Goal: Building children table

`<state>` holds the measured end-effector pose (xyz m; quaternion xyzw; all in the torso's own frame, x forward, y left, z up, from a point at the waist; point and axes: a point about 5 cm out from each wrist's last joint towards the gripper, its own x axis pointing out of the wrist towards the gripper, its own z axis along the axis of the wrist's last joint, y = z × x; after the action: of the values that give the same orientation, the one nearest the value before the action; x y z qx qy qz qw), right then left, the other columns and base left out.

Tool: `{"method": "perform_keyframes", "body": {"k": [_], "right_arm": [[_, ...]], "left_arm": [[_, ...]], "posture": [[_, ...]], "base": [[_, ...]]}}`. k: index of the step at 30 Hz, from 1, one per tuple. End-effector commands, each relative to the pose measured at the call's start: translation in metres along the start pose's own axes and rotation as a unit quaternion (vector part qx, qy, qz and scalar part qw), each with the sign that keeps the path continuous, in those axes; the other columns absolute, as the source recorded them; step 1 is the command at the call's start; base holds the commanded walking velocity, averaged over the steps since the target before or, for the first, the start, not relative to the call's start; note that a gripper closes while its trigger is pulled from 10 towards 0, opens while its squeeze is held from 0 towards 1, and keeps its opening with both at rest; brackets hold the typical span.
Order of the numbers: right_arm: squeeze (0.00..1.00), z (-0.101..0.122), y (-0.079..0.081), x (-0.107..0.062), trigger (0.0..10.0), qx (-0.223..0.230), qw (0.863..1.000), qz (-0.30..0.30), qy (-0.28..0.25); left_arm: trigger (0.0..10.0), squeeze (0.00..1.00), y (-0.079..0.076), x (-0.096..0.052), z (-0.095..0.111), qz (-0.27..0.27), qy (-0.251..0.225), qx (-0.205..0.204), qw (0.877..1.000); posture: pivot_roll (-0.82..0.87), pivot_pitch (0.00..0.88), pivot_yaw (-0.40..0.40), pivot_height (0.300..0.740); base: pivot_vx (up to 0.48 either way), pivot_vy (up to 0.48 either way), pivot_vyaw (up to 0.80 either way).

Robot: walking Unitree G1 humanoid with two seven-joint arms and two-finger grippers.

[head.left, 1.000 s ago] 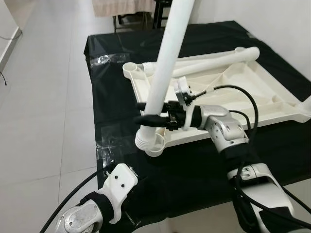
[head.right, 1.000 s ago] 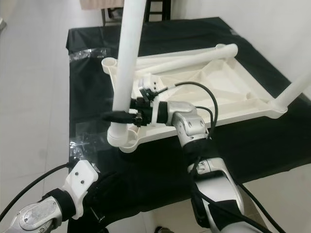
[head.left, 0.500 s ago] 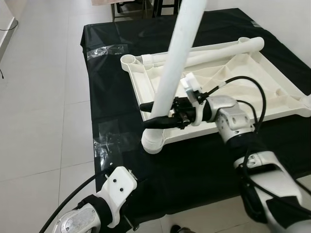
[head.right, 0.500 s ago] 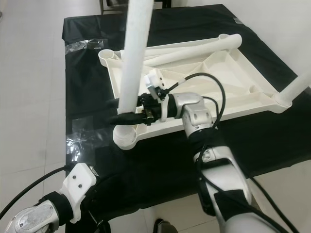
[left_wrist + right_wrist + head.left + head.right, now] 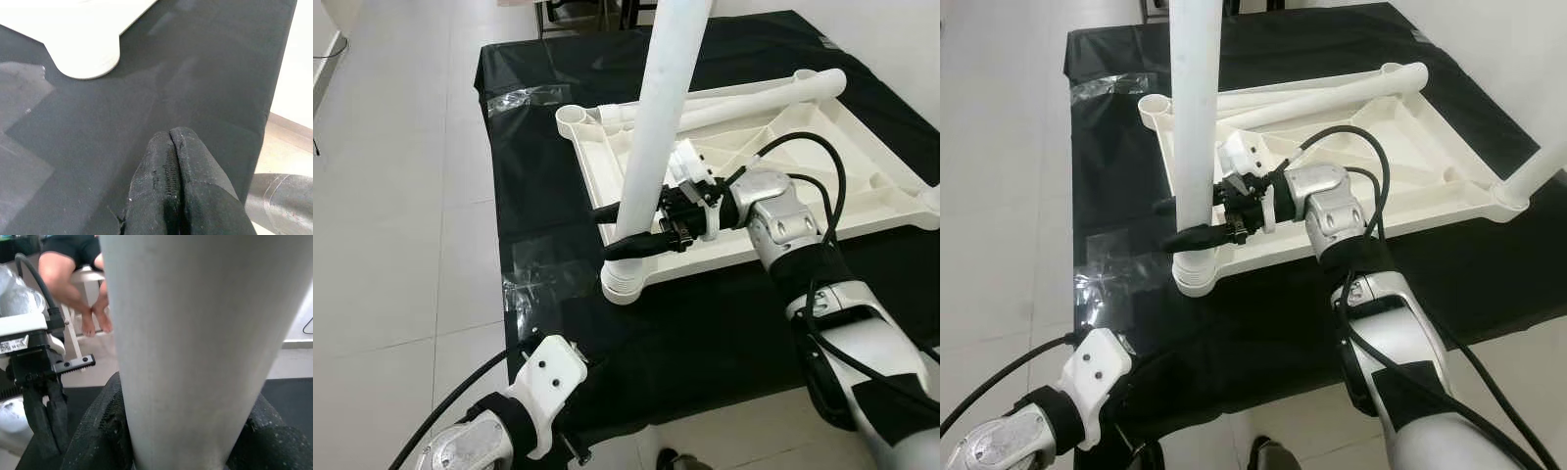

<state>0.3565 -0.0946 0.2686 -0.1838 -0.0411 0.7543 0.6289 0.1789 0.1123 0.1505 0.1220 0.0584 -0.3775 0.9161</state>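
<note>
The white plastic table top (image 5: pixel 822 147) lies upside down on the black-covered table (image 5: pixel 538 186). A thick white leg (image 5: pixel 661 117) stands nearly upright in the near-left corner socket (image 5: pixel 622 282). My right gripper (image 5: pixel 612 233) is shut on this leg just above the socket, its black fingers (image 5: pixel 98 431) wrapping it on both sides. A second leg (image 5: pixel 754 95) lies along the top's far edge, and a third leg (image 5: pixel 1538 166) stands at the right corner. My left gripper (image 5: pixel 171 147) hangs shut and idle over the black cloth near the table's front edge.
Clear tape patches (image 5: pixel 543 274) stick to the cloth left of the socket, and more tape (image 5: pixel 524 98) lies near the far-left corner. Tiled floor (image 5: pixel 391 196) runs along the table's left side. A seated person's legs (image 5: pixel 73 279) show beyond the table.
The leg in my right gripper has swung from a rightward lean to almost upright in the corner socket. The grip has stayed shut. The camera has shifted slightly.
</note>
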Motion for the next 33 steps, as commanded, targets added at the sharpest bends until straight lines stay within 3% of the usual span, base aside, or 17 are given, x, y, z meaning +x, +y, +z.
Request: {"method": "perform_keyframes", "body": {"k": [1, 4, 8, 11, 23, 27, 33], "right_arm": [[0.00, -0.021, 0.007, 0.002, 10.0, 0.032, 0.998, 0.020, 0.049], [0.00, -0.021, 0.008, 0.003, 10.0, 0.029, 0.997, 0.029, 0.058], [0.00, -0.026, 0.010, 0.006, 10.0, -0.002, 0.992, 0.056, 0.117], [0.00, -0.025, 0.011, 0.009, 10.0, -0.011, 0.990, 0.064, 0.123], [0.00, -0.023, 0.007, 0.008, 10.0, 0.016, 0.997, 0.035, 0.060], [0.00, -0.030, 0.008, 0.001, 10.0, 0.057, 0.998, -0.001, 0.016], [0.00, -0.037, 0.012, -0.006, 10.0, 0.076, 0.997, -0.032, -0.008]], "left_arm": [[10.0, 0.00, -0.002, -0.003, -0.002, -0.004, 0.012, 0.002, 1.000], [10.0, 0.00, -0.002, -0.004, -0.002, -0.004, 0.012, 0.002, 1.000], [10.0, 0.00, -0.003, -0.005, -0.002, -0.003, 0.013, 0.000, 1.000], [10.0, 0.00, -0.002, -0.006, -0.002, -0.002, 0.014, 0.000, 1.000], [10.0, 0.00, -0.003, -0.004, -0.002, -0.002, 0.014, -0.001, 1.000], [10.0, 0.00, -0.004, -0.002, -0.002, -0.002, 0.012, -0.003, 1.000], [10.0, 0.00, -0.004, -0.001, -0.003, -0.004, 0.011, -0.006, 1.000]], "posture": [[0.16, 0.303, -0.048, 0.740], [0.16, 0.305, -0.050, 0.740], [0.17, 0.310, -0.051, 0.740], [0.16, 0.311, -0.051, 0.740], [0.15, 0.303, -0.054, 0.740], [0.14, 0.293, -0.051, 0.740], [0.13, 0.284, -0.048, 0.740]], "base": [[0.000, 0.000, 0.00], [0.000, 0.000, 0.00], [0.000, 0.000, 0.00], [0.000, 0.000, 0.00], [0.000, 0.000, 0.00], [0.000, 0.000, 0.00], [0.000, 0.000, 0.00]]}}
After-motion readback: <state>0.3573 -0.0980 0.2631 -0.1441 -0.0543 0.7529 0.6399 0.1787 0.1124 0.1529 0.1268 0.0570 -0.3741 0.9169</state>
